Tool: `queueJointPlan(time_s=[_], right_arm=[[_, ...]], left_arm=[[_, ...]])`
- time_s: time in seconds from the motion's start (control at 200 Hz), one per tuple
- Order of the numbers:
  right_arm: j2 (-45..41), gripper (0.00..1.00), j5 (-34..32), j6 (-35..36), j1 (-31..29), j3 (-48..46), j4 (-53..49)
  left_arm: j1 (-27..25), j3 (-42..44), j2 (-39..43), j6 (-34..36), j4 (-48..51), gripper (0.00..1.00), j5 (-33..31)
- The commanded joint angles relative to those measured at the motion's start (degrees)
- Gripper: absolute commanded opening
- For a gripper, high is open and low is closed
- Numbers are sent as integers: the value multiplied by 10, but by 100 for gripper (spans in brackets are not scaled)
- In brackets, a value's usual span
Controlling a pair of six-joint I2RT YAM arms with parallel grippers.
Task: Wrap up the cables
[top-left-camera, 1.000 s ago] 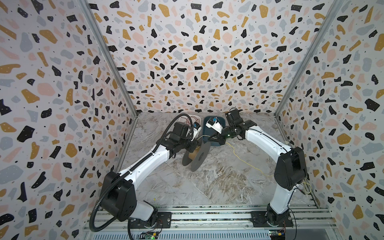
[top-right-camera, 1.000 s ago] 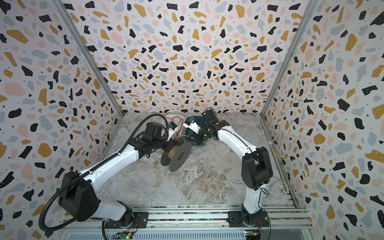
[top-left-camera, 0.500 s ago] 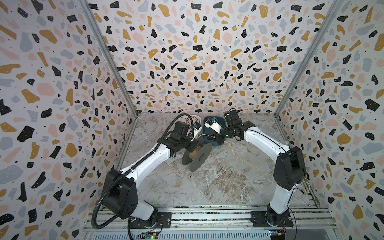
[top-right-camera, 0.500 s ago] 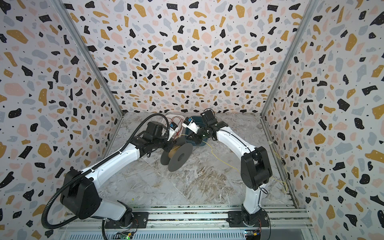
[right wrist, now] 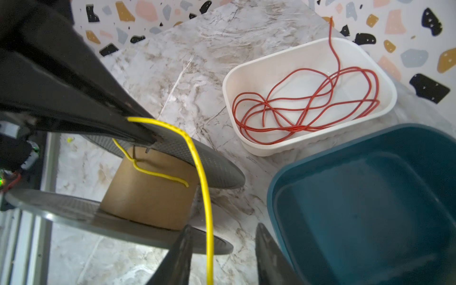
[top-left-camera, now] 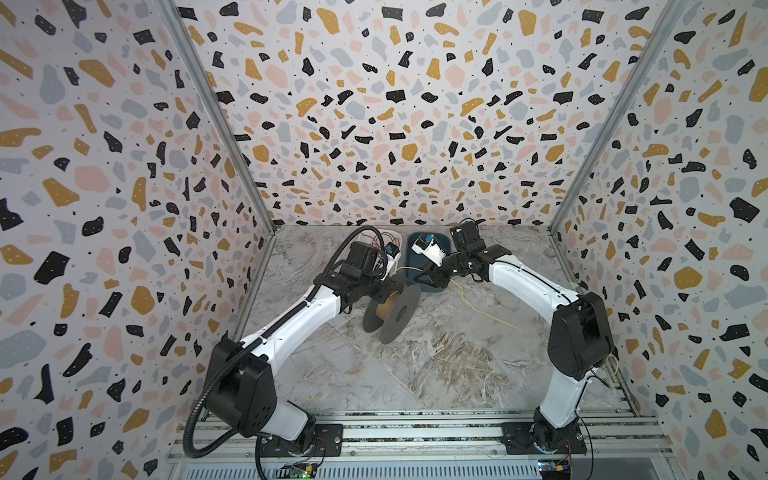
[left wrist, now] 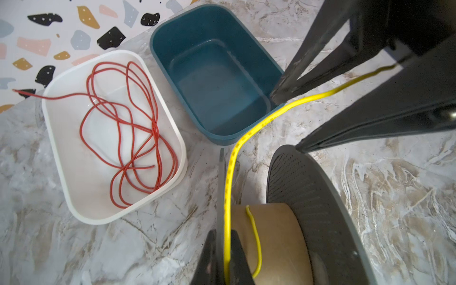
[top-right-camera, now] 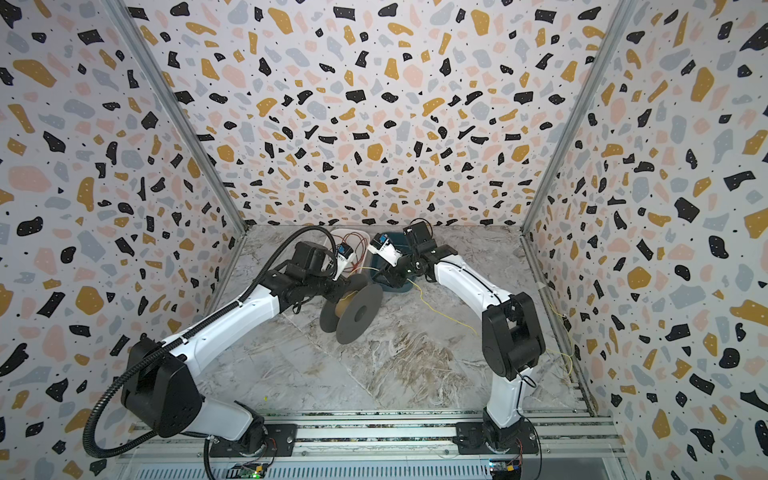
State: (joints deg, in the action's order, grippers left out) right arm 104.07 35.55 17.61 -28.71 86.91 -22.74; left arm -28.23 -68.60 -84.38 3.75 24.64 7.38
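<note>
Pinning the yellow cable (right wrist: 209, 234) at the spool (left wrist: 308, 209): left tool (left wrist: 223, 233) is clamped on one flange edge with the wire trapped against it. A short free end pokes past its tips and lies over the cardboard core (left wrist: 276, 241). No full turn on the core that I can see. From that pinch the wire runs on between the fingers of the right tool (right wrist: 223, 225), which stand apart either side of it, no grip. Behind the right tool it trails loose over the desk (top-left-camera: 436, 374) toward the right arm's side.

Handling, my read: thin, light, limp, a bit springy, slick jacket. It won't hold shape and will likely spring off the core if tension drops. Take hold on the free run between the two tools, close to the left tool's tips, pinching squarely across the jacket. Pull gently, since the spool looks light and is held only at the rim.

Second one, the red cable (left wrist: 155, 128), is a loose tangle of loops in the white tray (left wrist: 56, 148), ahead of the left tool, one end hanging over the rim. Just beside it is the blue tray (left wrist: 212, 81), with the right tool's tips near its corner and nothing inside.

Count: 2 cables (1 yellow, 1 red), 1 spool, 2 trays, 2 tools.
</note>
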Motion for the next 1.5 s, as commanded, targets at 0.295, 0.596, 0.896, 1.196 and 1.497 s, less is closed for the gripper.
queueJointPlan(time_s=[0.295, 0.596, 0.896, 1.196, 1.497], right_arm=[[-193, 89, -80, -87, 20, -137, 143], [-189, 81, -145, -91, 26, -147, 103], [-188, 64, -140, -89, 25, -168, 74], [-177, 46, -150, -88, 26, -197, 66], [-226, 11, -199, -121, 26, -254, 127]], left_arm=[[4, -110, 17, -96, 104, 0, -94], [4, -171, 29, -97, 182, 0, -133], [5, -206, 38, -98, 215, 0, -161], [5, -214, 40, -107, 224, 0, -160], [11, -226, 44, -106, 226, 0, -167]])
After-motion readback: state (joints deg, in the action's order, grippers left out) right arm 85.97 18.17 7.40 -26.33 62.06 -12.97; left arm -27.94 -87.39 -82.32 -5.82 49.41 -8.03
